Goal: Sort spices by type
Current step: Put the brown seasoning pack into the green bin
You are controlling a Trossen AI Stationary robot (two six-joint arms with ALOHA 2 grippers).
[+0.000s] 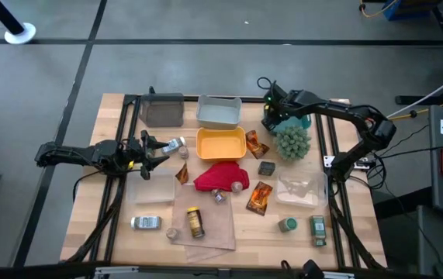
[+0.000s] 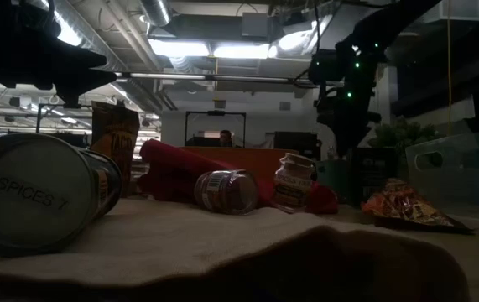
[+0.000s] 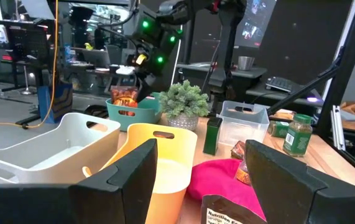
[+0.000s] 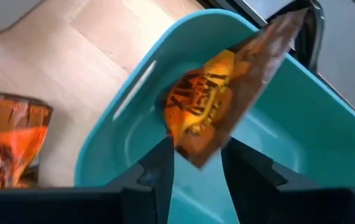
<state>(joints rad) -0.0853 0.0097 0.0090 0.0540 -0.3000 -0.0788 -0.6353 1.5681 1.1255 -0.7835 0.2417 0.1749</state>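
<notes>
**Right wrist view: a packet is going into the teal bin**

An orange-brown spice packet [image 4: 217,93] leans in the teal bin [image 4: 326,124], tipped up on one corner. Its lower tip sits between the right gripper [image 4: 197,163] fingers, which stand a little apart. I cannot tell if they are touching it or have let go. So the step in hand looks like dropping this packet into its bin.

From above, the right gripper [image 1: 274,108] hangs over that teal bin [image 1: 305,121], at the back of the table just beside the fuzzy green plant [image 1: 292,142]. More packets of the same kind wait outside: one [image 1: 255,144] beside the yellow bin [image 1: 221,143], one [image 1: 259,197] nearer the front, and a small one [image 1: 181,173] by the red cloth [image 1: 219,177]. A dark tin [image 1: 266,167] sits near the plant. A brown bottle [image 1: 195,222] lies on the tan cloth [image 1: 205,226] and green-lidded jars [image 1: 287,225] stand at the front right. A silver-capped jar [image 1: 175,145] lies near the left gripper [image 1: 152,149].

The left gripper waits high on the left side with its fingers wide apart and nothing in them.

Next, I think the right gripper needs to open fully, lift straight up so it does not drag the packet out, and then go for the nearest packet by the yellow bin. Most of the sorting is not done yet.
</notes>
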